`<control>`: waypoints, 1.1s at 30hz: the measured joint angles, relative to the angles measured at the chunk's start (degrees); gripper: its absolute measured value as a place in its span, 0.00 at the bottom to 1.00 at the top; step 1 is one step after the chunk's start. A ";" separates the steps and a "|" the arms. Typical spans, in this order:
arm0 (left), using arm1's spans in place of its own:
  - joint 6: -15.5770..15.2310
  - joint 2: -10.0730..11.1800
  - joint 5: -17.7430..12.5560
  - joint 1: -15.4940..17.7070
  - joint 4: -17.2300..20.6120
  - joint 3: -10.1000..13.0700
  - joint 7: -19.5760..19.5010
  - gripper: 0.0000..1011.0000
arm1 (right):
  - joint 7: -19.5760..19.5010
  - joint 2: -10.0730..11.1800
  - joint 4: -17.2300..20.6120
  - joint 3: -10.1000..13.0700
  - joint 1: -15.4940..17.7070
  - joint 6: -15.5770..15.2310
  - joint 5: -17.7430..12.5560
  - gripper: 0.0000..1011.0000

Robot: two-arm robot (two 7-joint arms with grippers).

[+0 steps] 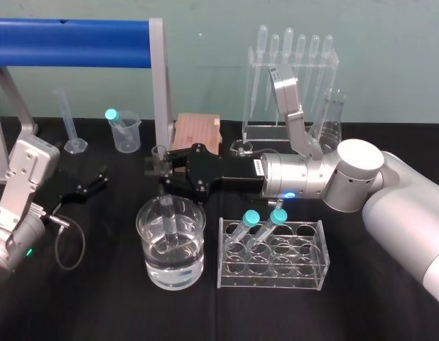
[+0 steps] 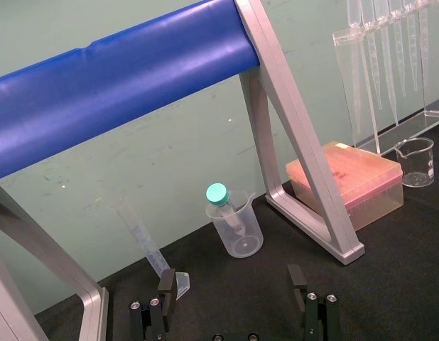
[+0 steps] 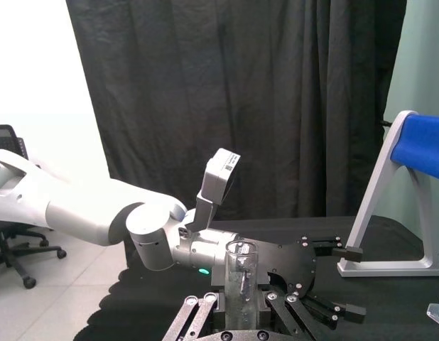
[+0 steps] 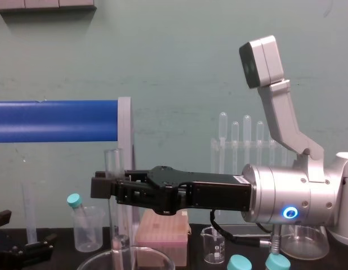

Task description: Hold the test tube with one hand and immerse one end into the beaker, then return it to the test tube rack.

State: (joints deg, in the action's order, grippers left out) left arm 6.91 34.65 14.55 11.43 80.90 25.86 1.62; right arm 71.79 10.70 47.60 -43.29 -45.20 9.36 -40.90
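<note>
My right gripper (image 1: 161,170) reaches in from the right and is shut on the upper part of the test tube (image 1: 167,217), a slim clear glass tube that stands upright. Its lower end is inside the beaker (image 1: 198,222), a wide glass vessel holding water. In the chest view the test tube (image 4: 113,163) rises above the right gripper (image 4: 110,190), and the beaker rim (image 4: 157,254) lies below. The right wrist view shows the test tube (image 3: 241,273) between the fingers. The clear test tube rack (image 1: 305,273) stands right of the beaker. My left gripper (image 1: 91,183) rests open at the far left.
Two teal-capped tubes (image 1: 251,217) lean in the rack. A blue bar on a metal frame (image 1: 160,85) stands behind the beaker. Near it are a plastic beaker (image 1: 126,132), a graduated cylinder (image 1: 69,121), a pink box (image 1: 198,131) and a pipette stand (image 1: 290,85).
</note>
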 joint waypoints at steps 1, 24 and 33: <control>0.00 0.00 0.00 0.00 0.00 0.00 0.00 0.99 | -0.01 0.00 0.00 -0.01 0.00 0.00 -0.01 0.22; 0.00 0.00 0.00 0.00 0.00 0.00 0.00 0.99 | -0.06 0.00 0.00 -0.02 0.01 0.00 -0.03 0.22; 0.00 0.00 0.00 0.00 0.00 0.00 0.00 0.99 | -0.05 0.00 0.00 -0.02 0.01 0.00 -0.03 0.22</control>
State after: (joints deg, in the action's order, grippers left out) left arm 6.91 34.65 14.55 11.43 80.90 25.86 1.62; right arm 71.74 10.70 47.60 -43.31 -45.19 9.35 -40.93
